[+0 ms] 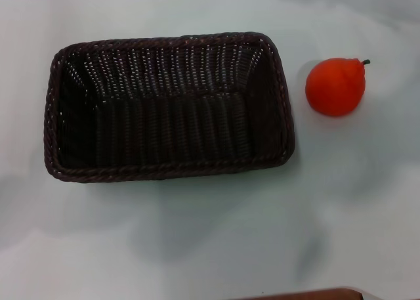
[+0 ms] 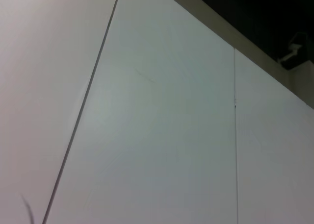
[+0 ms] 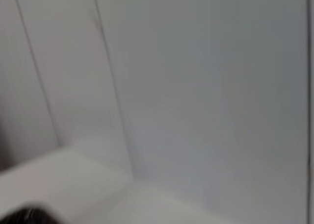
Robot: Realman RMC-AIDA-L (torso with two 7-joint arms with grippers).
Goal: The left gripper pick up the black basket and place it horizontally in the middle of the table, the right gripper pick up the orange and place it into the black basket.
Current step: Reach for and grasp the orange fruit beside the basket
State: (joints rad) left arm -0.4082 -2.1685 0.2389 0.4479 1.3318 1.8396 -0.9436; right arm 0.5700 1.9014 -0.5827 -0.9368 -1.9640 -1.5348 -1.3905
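Note:
The black basket [image 1: 167, 106] lies flat and lengthwise across the middle of the white table [image 1: 210, 247] in the head view; it is empty. The red-orange [image 1: 335, 86] fruit stands on the table just right of the basket, apart from it, its dark stem pointing up and right. Neither gripper shows in the head view. The left wrist view shows mostly pale wall panels [image 2: 162, 126] with seams. The right wrist view shows pale panels [image 3: 196, 87], a surface edge and a dark blurred shape in the lower left corner.
A brown strip [image 1: 315, 293] shows at the table's near edge. A dark gap with a small white fitting [image 2: 293, 55] shows in a corner of the left wrist view.

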